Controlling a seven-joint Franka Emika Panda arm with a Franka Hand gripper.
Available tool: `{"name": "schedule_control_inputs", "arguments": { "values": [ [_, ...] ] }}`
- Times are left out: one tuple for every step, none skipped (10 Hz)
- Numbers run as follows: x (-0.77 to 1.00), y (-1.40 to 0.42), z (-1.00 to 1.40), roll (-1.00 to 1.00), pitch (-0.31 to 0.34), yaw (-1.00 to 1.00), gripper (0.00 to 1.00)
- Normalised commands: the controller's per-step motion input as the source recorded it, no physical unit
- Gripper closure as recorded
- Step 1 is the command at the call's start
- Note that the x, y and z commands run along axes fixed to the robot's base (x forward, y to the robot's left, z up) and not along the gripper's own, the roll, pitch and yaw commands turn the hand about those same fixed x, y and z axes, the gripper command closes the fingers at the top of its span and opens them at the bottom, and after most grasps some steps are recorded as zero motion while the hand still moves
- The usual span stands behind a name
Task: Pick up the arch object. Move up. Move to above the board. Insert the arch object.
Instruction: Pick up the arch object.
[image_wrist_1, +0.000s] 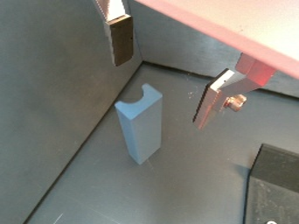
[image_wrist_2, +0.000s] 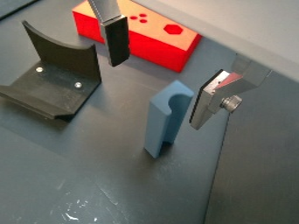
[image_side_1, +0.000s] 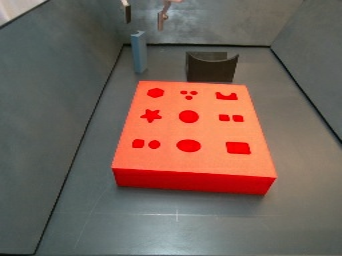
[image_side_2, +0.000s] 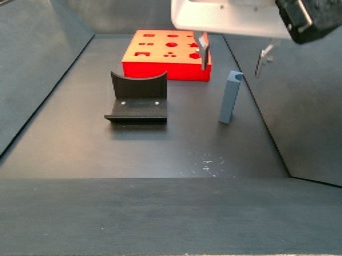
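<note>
While the hand (image_wrist_1: 163, 74) hangs wide open in a wrist view, the arch object (image_wrist_1: 140, 129) stands upright on the grey surface (image_wrist_1: 198, 175) below the gap between the fingers (image_wrist_1: 121, 40), nothing gripped. So we're at the very first step, the pick-up, by my reading: the hand needs to drop straight down until the pads bracket the piece, then squeeze.

Another wrist view: same blue-grey arch object (image_wrist_2: 169, 116), slim and tall, its curved notch at the top. Behind it the board (image_wrist_2: 146, 36) and, off to one side, the fixture (image_wrist_2: 52, 72).

Now a side view: the board (image_side_1: 190, 135) fills the middle, red cut-outs on top; the arch object (image_side_1: 136, 50) sits beyond it near the wall.

Last side view: arch object (image_side_2: 230, 97) just beside the board (image_side_2: 166, 54), apart from it.
</note>
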Motion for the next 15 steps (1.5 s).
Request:
{"name": "schedule_control_inputs", "arguments": {
  "values": [
    [0.00, 0.00, -0.47, -0.01, -0.159, -0.07, 0.00],
    [0.00, -0.01, -0.46, 0.00, -0.147, -0.11, 0.00],
    [0.00, -0.06, -0.44, 0.00, -0.087, -0.13, 0.00],
    [-0.23, -0.07, -0.30, 0.00, -0.071, -0.19, 0.00],
    [-0.33, -0.04, -0.17, -0.01, -0.087, -0.22, 0.00],
    [-0.05, 0.00, -0.12, -0.01, -0.060, -0.05, 0.00],
    [-0.18, 0.00, -0.12, 0.00, -0.097, -0.01, 0.00],
    [-0.24, -0.07, -0.09, 0.00, -0.107, -0.07, 0.00],
    [-0.07, 0.00, -0.06, 0.00, -0.097, 0.00, 0.00],
    [-0.10, 0.00, -0.19, 0.05, -0.054, 0.00, 0.00],
    [0.00, 0.00, -0.01, 0.00, -0.030, 0.00, 0.00],
    [0.00, 0.00, 0.00, 0.00, 0.000, 0.00, 0.00],
    [0.00, 0.00, 0.00, 0.00, 0.000, 0.00, 1.00],
    [0.00, 0.00, 0.00, 0.00, 0.000, 0.00, 1.00],
    [0.00, 0.00, 0.00, 0.00, 0.000, 0.00, 1.00]
  ]
}}
